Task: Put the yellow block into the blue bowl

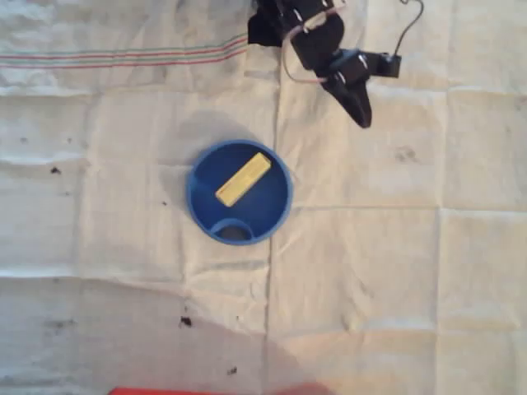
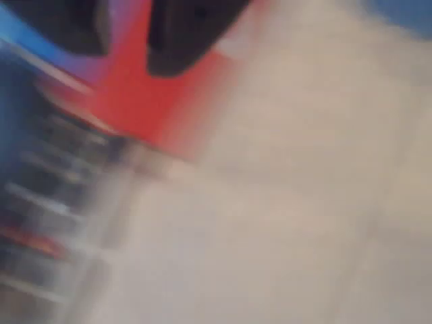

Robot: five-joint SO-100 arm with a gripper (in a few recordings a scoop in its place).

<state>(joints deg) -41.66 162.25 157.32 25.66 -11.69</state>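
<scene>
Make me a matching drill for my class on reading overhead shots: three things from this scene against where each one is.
Things:
1. yellow block
2. blue bowl
3. tool

Places:
a. above and right of the bowl, over bare cloth
b. lying slantwise inside the bowl
c. near the middle of the cloth

Pairs: 1-b, 2-c, 3-a

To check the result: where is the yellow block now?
In the overhead view, the block lies diagonally inside the bowl, near the picture's centre, below and left of the hand.
</scene>
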